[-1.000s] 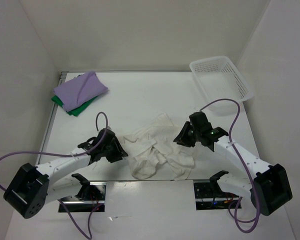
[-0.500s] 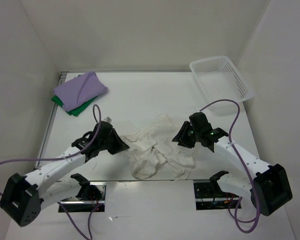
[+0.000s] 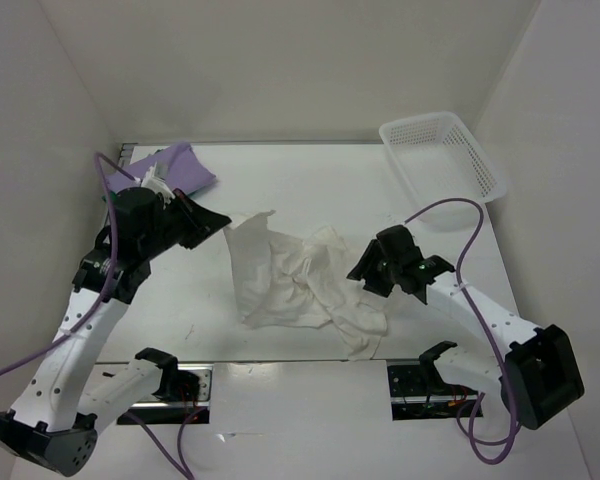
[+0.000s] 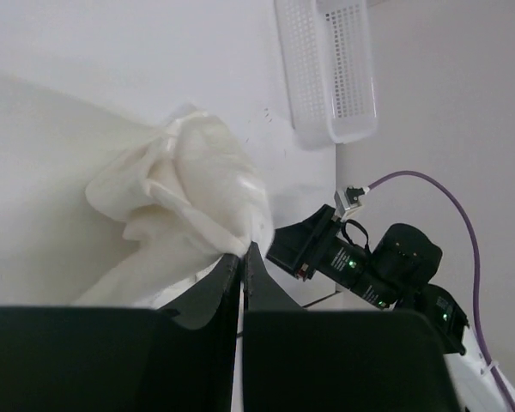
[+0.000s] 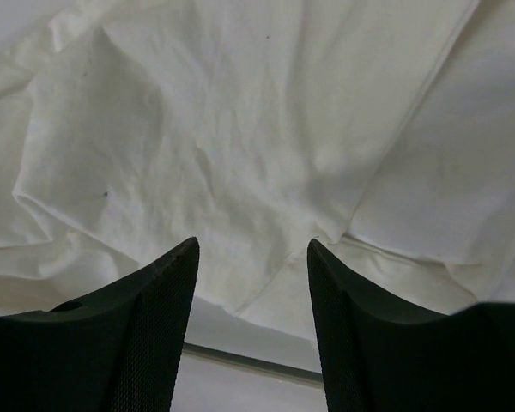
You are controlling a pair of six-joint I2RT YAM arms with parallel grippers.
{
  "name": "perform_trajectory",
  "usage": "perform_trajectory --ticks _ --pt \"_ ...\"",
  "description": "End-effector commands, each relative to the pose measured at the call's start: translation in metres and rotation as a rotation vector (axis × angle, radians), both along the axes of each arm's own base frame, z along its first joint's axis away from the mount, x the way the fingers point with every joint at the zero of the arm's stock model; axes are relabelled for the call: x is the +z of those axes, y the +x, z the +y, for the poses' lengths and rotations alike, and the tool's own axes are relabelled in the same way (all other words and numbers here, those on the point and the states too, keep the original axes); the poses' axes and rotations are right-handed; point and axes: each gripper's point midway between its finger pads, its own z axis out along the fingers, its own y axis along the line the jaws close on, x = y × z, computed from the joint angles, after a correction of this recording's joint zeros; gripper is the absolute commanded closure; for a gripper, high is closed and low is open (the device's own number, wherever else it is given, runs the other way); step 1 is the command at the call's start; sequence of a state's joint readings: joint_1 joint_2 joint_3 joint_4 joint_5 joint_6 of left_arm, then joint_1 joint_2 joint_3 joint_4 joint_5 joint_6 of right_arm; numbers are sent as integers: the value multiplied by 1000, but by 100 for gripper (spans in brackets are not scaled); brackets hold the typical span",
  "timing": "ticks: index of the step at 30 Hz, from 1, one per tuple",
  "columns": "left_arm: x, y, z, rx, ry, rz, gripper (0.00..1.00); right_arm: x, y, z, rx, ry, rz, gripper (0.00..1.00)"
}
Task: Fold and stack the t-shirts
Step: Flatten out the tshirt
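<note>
Cream t-shirt (image 3: 298, 285) lies crumpled on the desk (image 3: 310, 190) between the two claws. Left claw (image 3: 220, 222) is pinched tight on one edge of it, holding that edge raised off the desk. Right claw (image 3: 363, 272) hovers spread wide just above the shirt's other side, gripping nothing. Lavender t-shirt (image 3: 175, 170) sits just behind the left claw.

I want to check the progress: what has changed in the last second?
The left end effector closed on the cream shirt and pulled its edge high up. The right end effector opened over it. The purple shirt and the basket stayed put.
</note>
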State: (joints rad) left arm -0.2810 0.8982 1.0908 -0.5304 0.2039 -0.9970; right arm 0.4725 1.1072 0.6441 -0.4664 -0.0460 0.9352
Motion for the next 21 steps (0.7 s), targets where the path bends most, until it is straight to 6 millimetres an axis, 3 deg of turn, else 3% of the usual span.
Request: perform_trajectory --ticks 1,5,9,13,16,17,21 --pt "-11 0 1 -30 59 1 100 -6 6 -16 -99 -49 -20 41" --pt "-37 -1 -3 -41 41 44 100 -29 9 -17 -103 -80 19 42" --pt "-32 5 -8 -61 26 25 100 -38 1 -11 -56 -70 70 45" --pt "-28 13 -8 -62 48 8 100 -24 -26 5 15 -36 68 43" --pt "-33 16 -9 -66 55 5 100 -32 -49 19 64 0 110 36" --pt "-36 17 -9 -66 56 6 100 -43 -61 24 100 12 155 35" --pt "-42 20 -13 -85 49 18 100 -57 -77 43 181 20 224 38"
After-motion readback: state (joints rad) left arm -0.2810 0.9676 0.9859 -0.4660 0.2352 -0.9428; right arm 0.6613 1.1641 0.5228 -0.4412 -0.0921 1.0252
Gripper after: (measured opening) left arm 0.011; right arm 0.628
